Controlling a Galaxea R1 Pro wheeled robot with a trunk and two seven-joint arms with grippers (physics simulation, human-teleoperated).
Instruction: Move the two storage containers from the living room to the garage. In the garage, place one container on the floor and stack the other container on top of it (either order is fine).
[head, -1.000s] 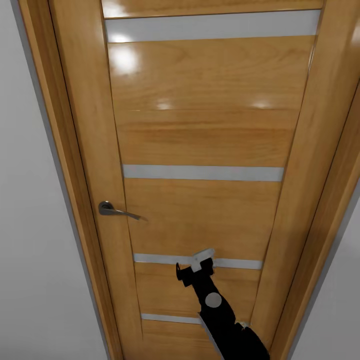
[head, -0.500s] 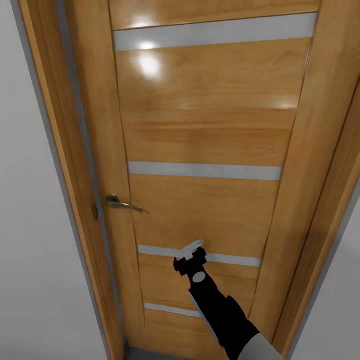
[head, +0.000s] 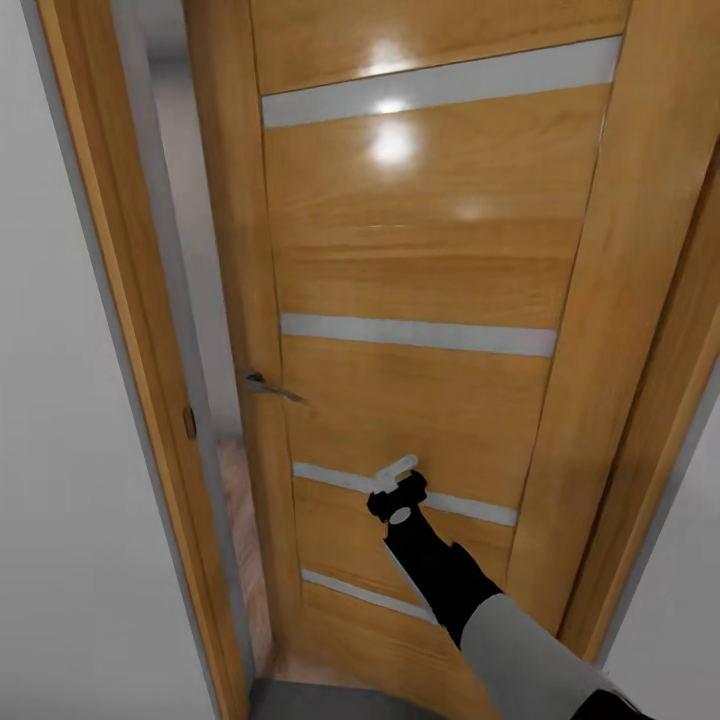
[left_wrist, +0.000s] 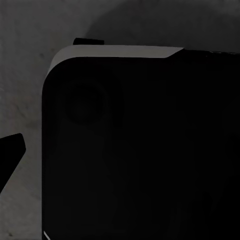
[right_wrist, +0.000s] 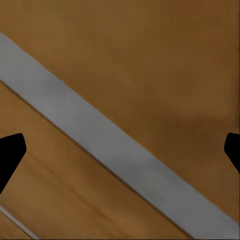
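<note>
The two storage containers are out of view. A honey-coloured door (head: 420, 260) with pale grey strips stands partly open in front of me. My right gripper (head: 395, 482) is stretched out against the door's lower grey strip (head: 460, 508). In the right wrist view the right gripper (right_wrist: 120, 152) is open and empty, its fingertips (right_wrist: 10, 155) spread wide over wood and the strip (right_wrist: 115, 150). My left gripper (left_wrist: 120, 150) hangs over a black robot part (left_wrist: 140, 150) and dark concrete floor (left_wrist: 25, 60). One of its fingertips (left_wrist: 10, 150) sits at the edge, in the open position.
The door's metal lever handle (head: 268, 387) sits at its left edge. A gap (head: 215, 330) separates the door from the left door frame (head: 110, 300), with light wood-plank floor (head: 240, 520) beyond. Pale walls (head: 60, 500) flank the frame. Dark grey floor (head: 320, 700) lies beneath me.
The door has swung away from me and the gap at its left has widened, baring wood-plank floor beyond. My right arm has reached further forward against the door.
</note>
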